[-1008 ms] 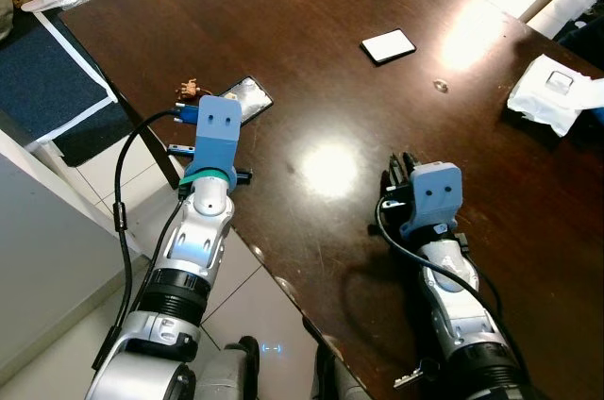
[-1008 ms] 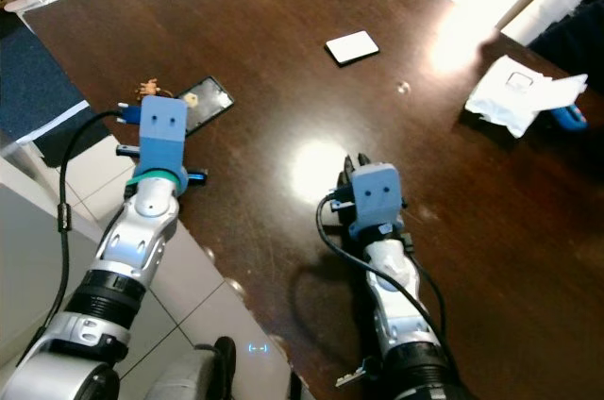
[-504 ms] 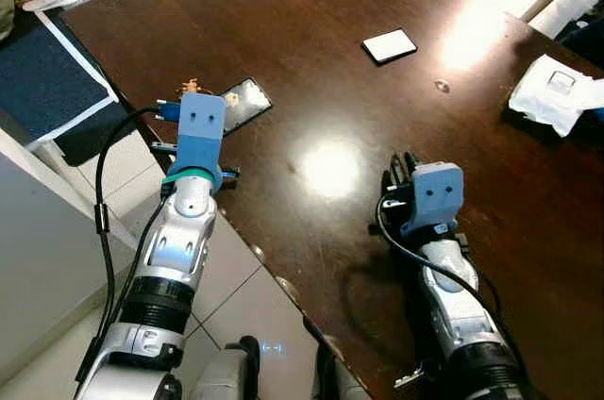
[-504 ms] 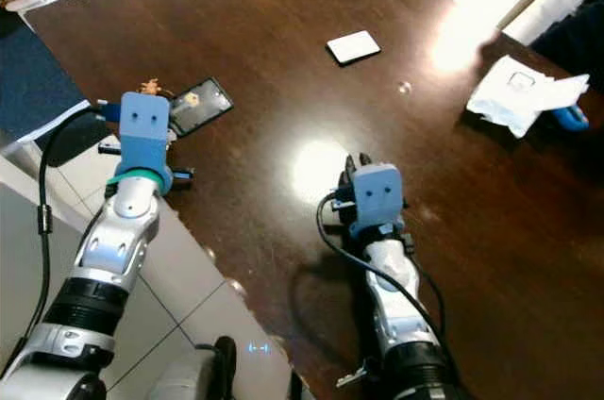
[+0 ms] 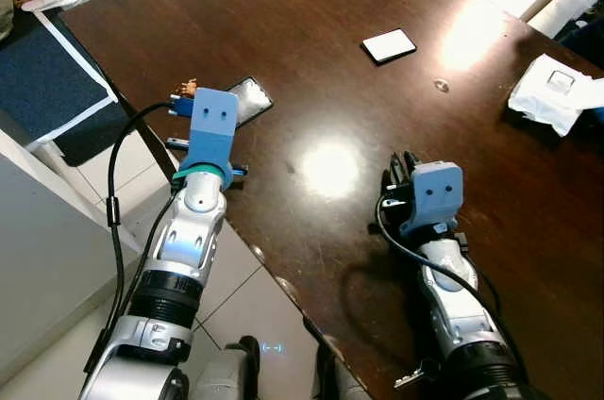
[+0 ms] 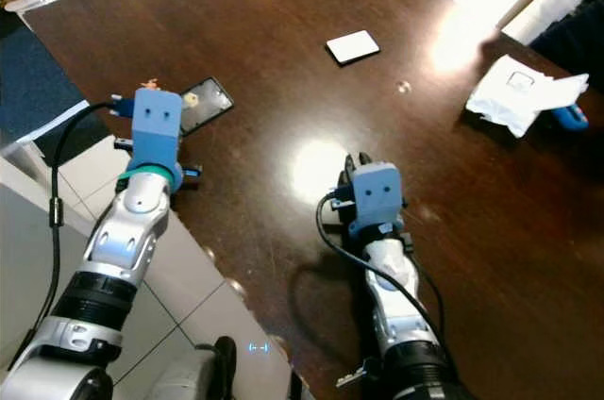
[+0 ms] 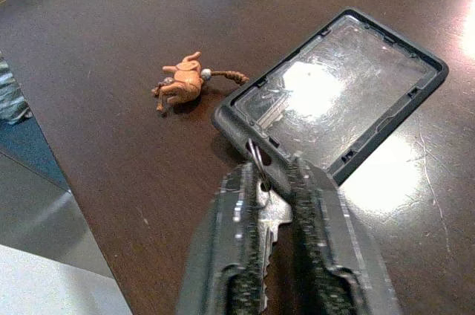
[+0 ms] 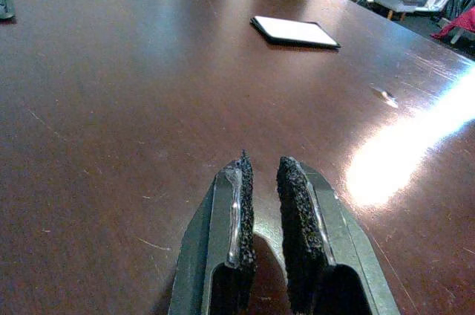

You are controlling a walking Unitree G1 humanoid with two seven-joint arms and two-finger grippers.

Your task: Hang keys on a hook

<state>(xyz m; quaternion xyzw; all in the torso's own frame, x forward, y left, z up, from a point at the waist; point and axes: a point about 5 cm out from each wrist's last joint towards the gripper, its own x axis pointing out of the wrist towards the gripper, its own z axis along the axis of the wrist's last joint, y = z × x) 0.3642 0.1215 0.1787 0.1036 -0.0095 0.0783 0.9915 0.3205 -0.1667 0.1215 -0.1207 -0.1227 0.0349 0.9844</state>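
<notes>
A silver key [image 7: 272, 215] sits pinched between the two black fingers [image 7: 234, 255] of the left end effector [image 7: 273, 181], its ring poking out just past the fingertips. The key and the fingertips are right at the near corner of a black tray-like case [image 7: 334, 99] with a glossy, scratched inner face, which lies flat on the dark brown wooden surface [image 5: 311, 32]. Just beside that case, toward the surface's edge, lies a small orange animal figurine [image 7: 182, 85] with a short cord running toward the case's corner; whether the cord joins the key ring cannot be told.

In the head views the left arm reaches over the surface's left edge, its blue wrist housing covering part of the case.

The right end effector [image 8: 260, 170] rests low over the middle of the surface, its fingers closed nearly together with nothing between them. Farther off lie a white card with a dark rim [image 5: 388, 44], a small metallic bit [image 5: 440, 86] and crumpled white paper [image 5: 552, 93] at the right.
</notes>
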